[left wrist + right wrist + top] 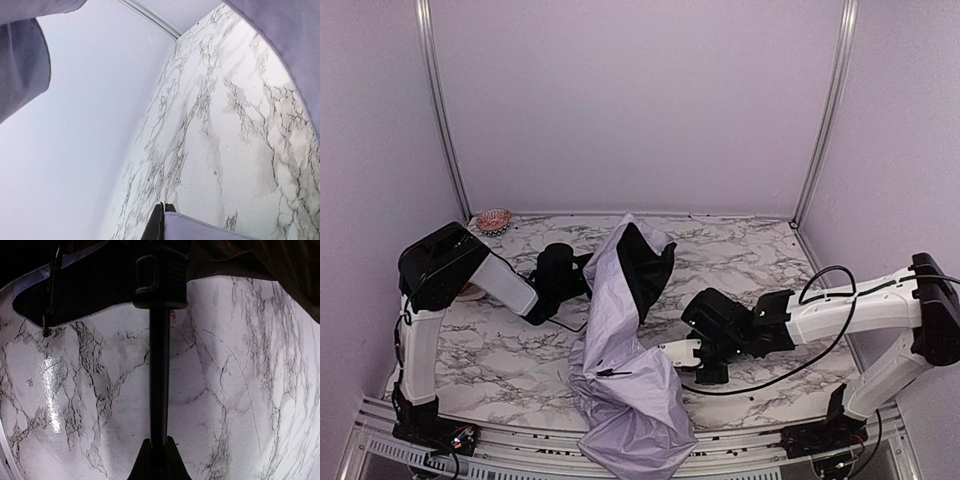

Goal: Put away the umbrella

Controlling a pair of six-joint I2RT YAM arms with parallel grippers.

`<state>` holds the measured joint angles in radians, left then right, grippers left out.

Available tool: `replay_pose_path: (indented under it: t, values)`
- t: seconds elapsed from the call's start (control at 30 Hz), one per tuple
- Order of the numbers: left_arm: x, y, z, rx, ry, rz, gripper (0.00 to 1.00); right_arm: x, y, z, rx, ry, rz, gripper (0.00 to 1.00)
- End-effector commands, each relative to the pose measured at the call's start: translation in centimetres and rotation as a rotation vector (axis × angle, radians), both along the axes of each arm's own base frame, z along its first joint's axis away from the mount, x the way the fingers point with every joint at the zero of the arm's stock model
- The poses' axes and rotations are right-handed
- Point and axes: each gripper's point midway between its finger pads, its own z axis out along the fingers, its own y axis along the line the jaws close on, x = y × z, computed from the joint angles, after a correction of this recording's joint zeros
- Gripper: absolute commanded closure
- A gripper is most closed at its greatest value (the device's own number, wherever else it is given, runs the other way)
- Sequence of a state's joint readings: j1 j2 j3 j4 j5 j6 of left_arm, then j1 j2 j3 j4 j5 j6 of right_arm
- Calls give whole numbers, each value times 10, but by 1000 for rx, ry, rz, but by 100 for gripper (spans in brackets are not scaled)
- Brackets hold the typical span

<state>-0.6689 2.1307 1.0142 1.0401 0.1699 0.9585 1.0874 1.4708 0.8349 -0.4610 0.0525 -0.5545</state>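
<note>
Umbrella (620,350) lies left of right tool (159,450), which clamps its shaft (159,365).

1. A table (750,250) with a white top veined in grey and black marbling fills the floor of the enclosure; its surface is glossy and catches a bright streak of light in the right wrist view.
2. Plain pale lavender walls (640,100) close the table in at the back and on both sides.
3. Two slim silver metal posts, one at the back left corner (440,110) and one at the back right corner (828,110), rise where the walls meet.
4. A small bowl (494,220) with a reddish patterned inside stands in the far left corner of the table, near the left post.
5. A ribbed silver metal rail (520,450) runs along the table's near edge.
</note>
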Motion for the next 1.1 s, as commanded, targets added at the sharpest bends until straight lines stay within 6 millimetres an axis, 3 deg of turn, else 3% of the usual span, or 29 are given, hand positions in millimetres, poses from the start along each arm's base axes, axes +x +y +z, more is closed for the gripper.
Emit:
replay_pose_path:
  t: [0.0,0.17,0.3,0.43,0.53,0.67,0.77,0.83,0.87,0.93,1.0,1.07]
  values:
    - [27,11,22,-55,-135,104,98,-14,7,-9,15,71,35,100]
    - [49,18,24,-76,-149,158,98,-24,4,-23,-3,155,34,100]
    - [66,24,27,-119,-134,207,85,-30,3,-30,-7,204,35,100]
    - [79,36,22,-130,-111,267,37,-28,2,-33,-9,231,19,100]
    - [103,59,15,-112,-92,397,17,-28,2,-34,-6,252,12,100]
    - [139,108,45,-201,-72,635,4,-25,1,-34,-2,287,-6,100]
    - [146,137,81,-253,-49,773,1,-24,0,-36,-1,314,-15,100]
    - [137,152,109,-299,-48,829,1,-23,-1,-38,-7,334,-28,100]
    - [128,158,130,-348,-45,834,1,-23,-1,-40,-13,348,-33,100]
    - [104,163,151,-411,13,803,1,-21,-2,-43,-26,366,-43,100]
    - [69,153,165,-435,108,699,2,-19,-2,-47,-33,378,-54,100]
    - [17,125,159,-397,260,495,8,-15,-2,-50,-35,382,-71,100]
